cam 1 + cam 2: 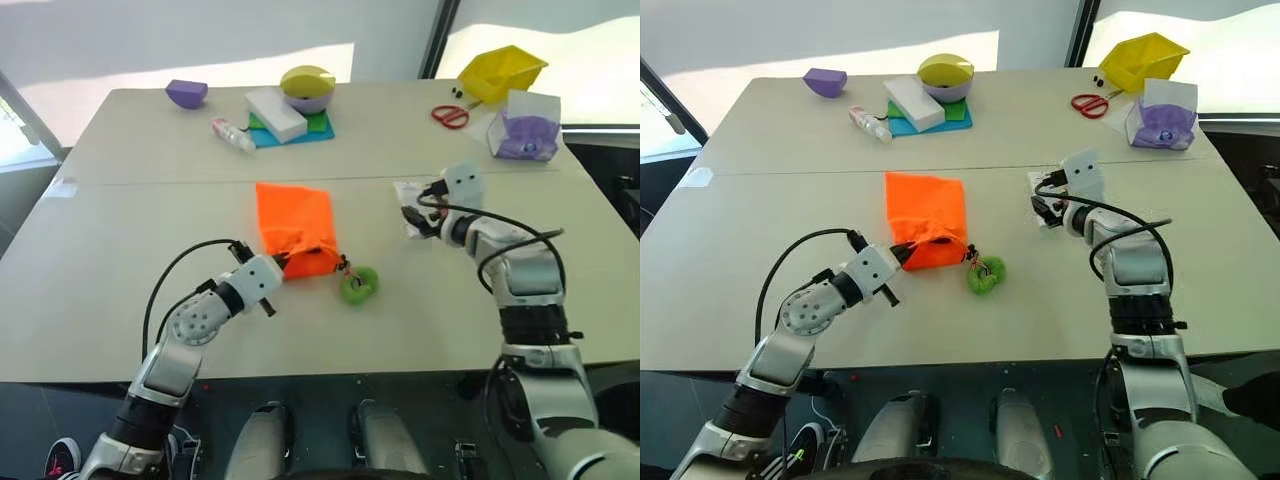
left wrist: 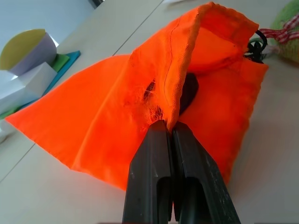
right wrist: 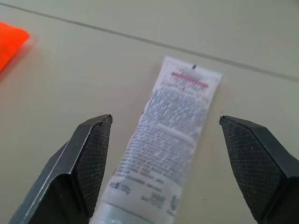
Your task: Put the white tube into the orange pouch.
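Your left gripper [image 2: 170, 133] is clamped tight on the rim of the orange pouch [image 1: 292, 228], lifting one lip so the mouth gapes a little beside the green charm [image 1: 358, 285]; hold that pinch steady so the opening does not collapse. The white tube [image 3: 170, 144] lies flat on the table [image 1: 120, 240], well apart from the pouch on its right side, and your right gripper [image 3: 166, 163] hovers over it with jaws spread wide, one finger on each side of the tube's body and not touching it. Centre the tube between the pads, come down until they flank its flat sides, then close across the width, not on the cap. Your right forearm reaches forward with the wrist tipped downward toward the tube; your left forearm runs nearly level toward the pouch.
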{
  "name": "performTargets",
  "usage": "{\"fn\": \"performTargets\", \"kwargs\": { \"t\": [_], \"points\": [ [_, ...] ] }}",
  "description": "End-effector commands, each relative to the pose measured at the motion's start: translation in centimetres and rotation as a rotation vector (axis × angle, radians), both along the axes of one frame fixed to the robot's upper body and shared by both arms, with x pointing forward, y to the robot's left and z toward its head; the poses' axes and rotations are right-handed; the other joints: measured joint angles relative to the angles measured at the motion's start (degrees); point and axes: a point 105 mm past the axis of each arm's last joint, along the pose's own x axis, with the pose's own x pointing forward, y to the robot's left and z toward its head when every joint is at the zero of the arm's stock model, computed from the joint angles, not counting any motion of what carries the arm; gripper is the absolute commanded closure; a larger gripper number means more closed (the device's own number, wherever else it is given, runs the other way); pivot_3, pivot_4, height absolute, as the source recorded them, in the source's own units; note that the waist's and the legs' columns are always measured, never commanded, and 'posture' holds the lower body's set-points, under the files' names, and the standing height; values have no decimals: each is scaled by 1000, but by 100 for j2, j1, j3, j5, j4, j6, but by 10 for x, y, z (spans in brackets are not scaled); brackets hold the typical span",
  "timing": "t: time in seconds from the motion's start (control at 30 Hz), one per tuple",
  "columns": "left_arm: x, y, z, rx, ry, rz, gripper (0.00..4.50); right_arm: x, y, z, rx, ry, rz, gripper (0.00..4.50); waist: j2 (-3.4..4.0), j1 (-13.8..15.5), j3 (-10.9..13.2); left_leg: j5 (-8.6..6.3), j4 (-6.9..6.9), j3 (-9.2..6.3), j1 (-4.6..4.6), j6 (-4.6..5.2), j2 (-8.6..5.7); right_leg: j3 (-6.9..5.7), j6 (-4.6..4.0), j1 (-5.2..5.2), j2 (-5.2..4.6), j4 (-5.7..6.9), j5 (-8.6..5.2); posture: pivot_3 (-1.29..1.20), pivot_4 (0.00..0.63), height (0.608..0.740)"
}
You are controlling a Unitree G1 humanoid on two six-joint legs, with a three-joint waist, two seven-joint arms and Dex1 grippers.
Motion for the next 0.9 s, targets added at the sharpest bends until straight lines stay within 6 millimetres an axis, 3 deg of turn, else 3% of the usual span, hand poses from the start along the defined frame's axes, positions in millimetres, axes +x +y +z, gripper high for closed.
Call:
{"fn": "performTargets", "kwargs": {
  "t": [0.03, 0.3, 0.53, 0.8, 0.9],
  "points": [
    [0, -1, 6, -7, -37, -1, 4500, -2, -2, 7, -10, 66, -25, 666, 0, 9, 0, 2, 8, 1, -21, 1, 0, 0, 1, -17, 0, 1, 0, 0, 150, 740],
    [-4, 0, 4, -10, -36, 10, 4500, -13, -6, -14, -59, 161, -52, 666, -1, 7, -1, 4, 21, 4, -36, 3, -4, -1, 3, -26, -3, 4, 2, 0, 150, 740],
    [-5, -1, 4, -19, -36, 11, 4500, -9, -9, 1, -22, 103, -101, 666, 0, 6, -1, 13, 23, 5, -33, 17, -4, -2, 6, -26, -1, 15, 5, 0, 150, 740],
    [-4, -2, 6, -15, -40, 2, 4500, -16, -11, -10, -25, 150, -103, 666, 0, 7, -1, 13, 25, 6, -35, 18, -5, -2, 8, -26, 0, 13, 7, 0, 150, 740],
    [-5, -2, 6, -14, -40, -1, 4500, -17, -15, -11, -16, 146, -120, 1544, 0, 8, -1, 13, 26, 6, -35, 18, -5, -2, 8, -26, 0, 14, 7, 0, 150, 740]
  ]
}}
